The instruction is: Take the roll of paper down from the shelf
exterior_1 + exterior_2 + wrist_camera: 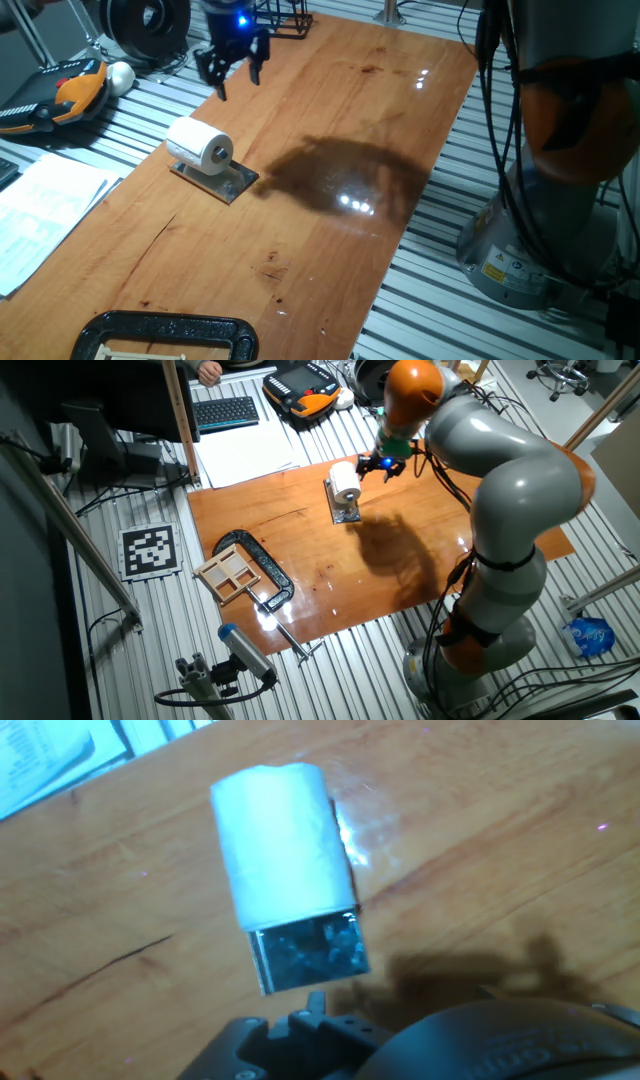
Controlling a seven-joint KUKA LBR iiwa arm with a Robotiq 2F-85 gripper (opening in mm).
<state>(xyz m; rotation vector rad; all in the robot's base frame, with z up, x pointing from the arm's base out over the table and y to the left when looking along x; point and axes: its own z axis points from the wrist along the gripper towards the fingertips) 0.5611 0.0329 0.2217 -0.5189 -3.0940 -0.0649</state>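
Note:
The roll of paper [200, 145] is white with a dark core and lies on its side on the shelf [228, 184], a small grey metal plate on the wooden table. My gripper [237, 80] hangs above the table behind the roll, apart from it, with its fingers spread and nothing between them. In the other fixed view the gripper [380, 468] is just right of the roll [345, 480] and the shelf [347, 512]. The hand view looks down on the roll [282, 845], with the bare end of the shelf [310, 952] showing below it.
A big black clamp [165, 335] lies at the table's near edge, beside a wooden tray [232, 575]. A small white ball [120, 75], an orange pendant [60, 95] and papers [40, 210] lie left of the table. The robot base [560, 150] stands at the right.

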